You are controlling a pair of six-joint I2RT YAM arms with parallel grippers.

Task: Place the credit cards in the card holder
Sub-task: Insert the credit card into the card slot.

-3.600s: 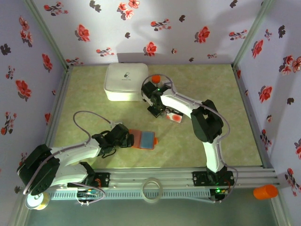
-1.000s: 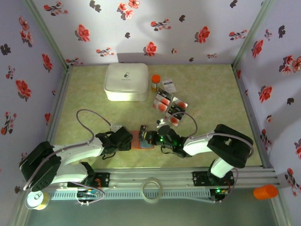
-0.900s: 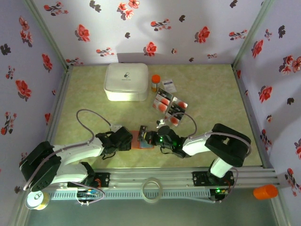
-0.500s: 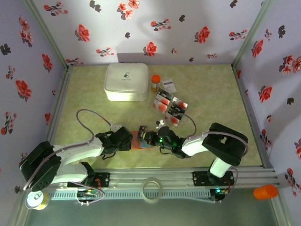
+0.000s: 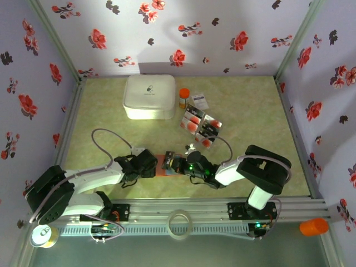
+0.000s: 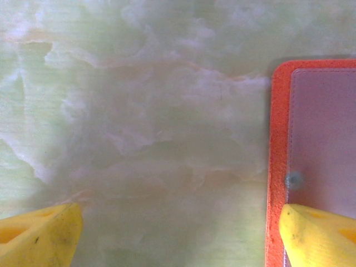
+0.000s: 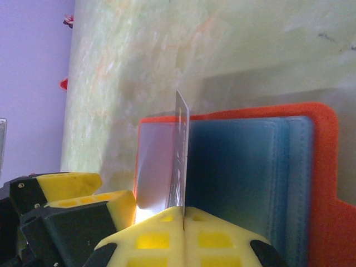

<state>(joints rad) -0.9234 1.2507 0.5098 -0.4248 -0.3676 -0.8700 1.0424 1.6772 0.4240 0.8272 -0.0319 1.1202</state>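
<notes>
Right hand (image 7: 183, 216) with one card (image 7: 181, 158), from the other credit cards (image 5: 200, 125) to the card holder (image 7: 245, 167)

Soft, even light falls from above in the overhead view; the white box (image 5: 148, 96) casts a faint shadow at the foot of the back wall (image 5: 233, 22), and the frame's corners stretch (wide lens). The left wrist view is hazy, its yellow fingers (image 6: 39, 236) blurred; the card (image 7: 181, 161) holder looks sharper

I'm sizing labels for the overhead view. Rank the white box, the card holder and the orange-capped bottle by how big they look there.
1. white box, by far the largest.
2. card holder, partly covered, so this rank is unsure.
3. orange-capped bottle, close to what shows of the holder.
</notes>
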